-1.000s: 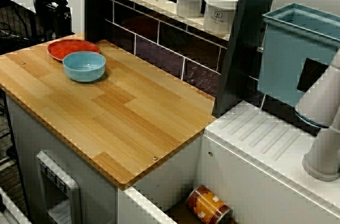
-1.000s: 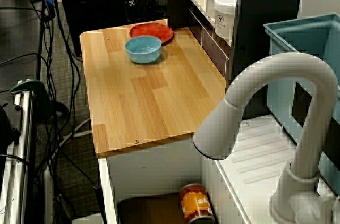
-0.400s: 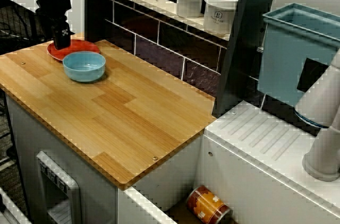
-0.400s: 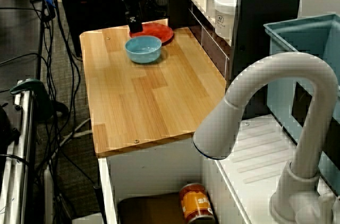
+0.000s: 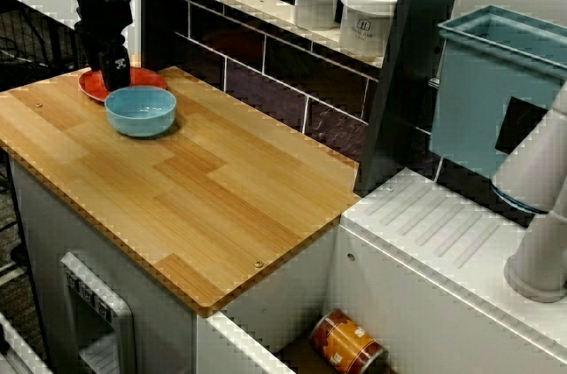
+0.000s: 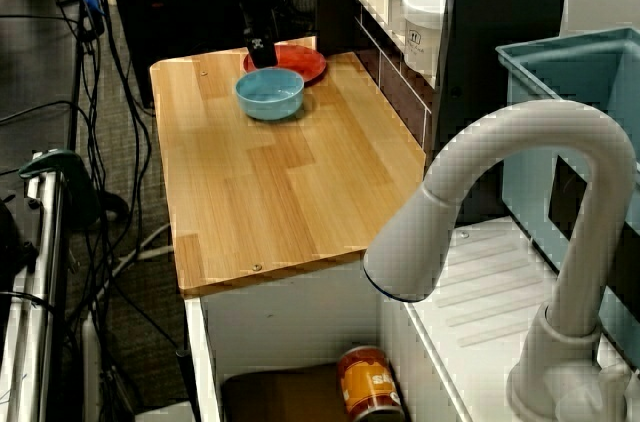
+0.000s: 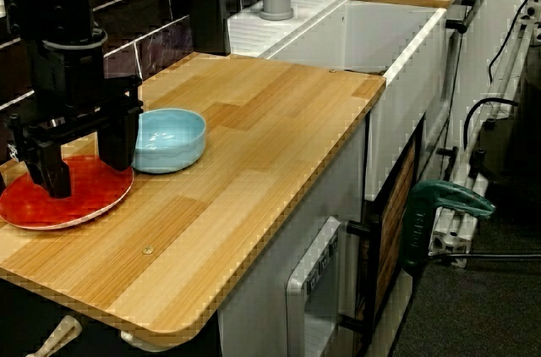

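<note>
Fingers [image 7: 49,173] stand spread wide, empty, tips low over the red plate [image 7: 59,209]: round, shallow and glossy, at the bench [image 7: 254,171] corner. Seen from the side, a blue bowl [image 7: 169,139] sits just beside it at two o'clock.

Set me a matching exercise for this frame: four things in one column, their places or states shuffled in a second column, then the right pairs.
Things:
1. gripper
2. blue bowl
3. can
4. white jars

Places or states:
A. on the shelf along the wall
B. open, over the red plate
C. lying on its side down in the sink
D. on the wooden counter, beside the red plate

Pairs: 1-B; 2-D; 3-C; 4-A
</note>
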Controlling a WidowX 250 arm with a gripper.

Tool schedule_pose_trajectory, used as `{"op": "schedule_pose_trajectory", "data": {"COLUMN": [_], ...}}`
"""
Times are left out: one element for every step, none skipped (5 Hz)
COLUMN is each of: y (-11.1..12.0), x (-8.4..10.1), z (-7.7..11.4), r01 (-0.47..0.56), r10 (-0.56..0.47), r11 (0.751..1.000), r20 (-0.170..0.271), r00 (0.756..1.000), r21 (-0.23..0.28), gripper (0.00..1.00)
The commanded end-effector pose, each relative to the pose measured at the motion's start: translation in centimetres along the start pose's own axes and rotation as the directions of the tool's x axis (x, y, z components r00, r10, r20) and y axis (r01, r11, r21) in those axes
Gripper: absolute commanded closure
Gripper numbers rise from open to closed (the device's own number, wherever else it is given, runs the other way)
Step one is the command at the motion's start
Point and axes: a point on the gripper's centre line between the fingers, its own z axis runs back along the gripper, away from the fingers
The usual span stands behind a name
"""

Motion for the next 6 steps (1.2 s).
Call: {"op": "schedule_pose_trajectory", "data": {"y": [-2.1, -4.8, -7.7, -10.2, -12.7, -14.1], "x": [1.1, 1.1, 1.0, 1.2, 1.2, 1.5], "z": [2.2, 2.5, 2.5, 2.8, 2.5, 2.2], "r01": [0.078, 0.124, 0.147, 0.159, 0.167, 0.146], "r10": [-0.078, -0.124, -0.147, -0.159, -0.167, -0.145], "r11": [0.997, 0.992, 0.989, 0.987, 0.986, 0.989], "r20": [0.027, 0.014, -0.003, -0.026, -0.04, -0.046], "r00": [0.997, 0.992, 0.989, 0.987, 0.985, 0.988], "r21": [0.013, 0.0, 0.003, -0.02, -0.008, 0.018], "gripper": [0.0, 0.0, 0.0, 0.0, 0.0, 0.0]}}
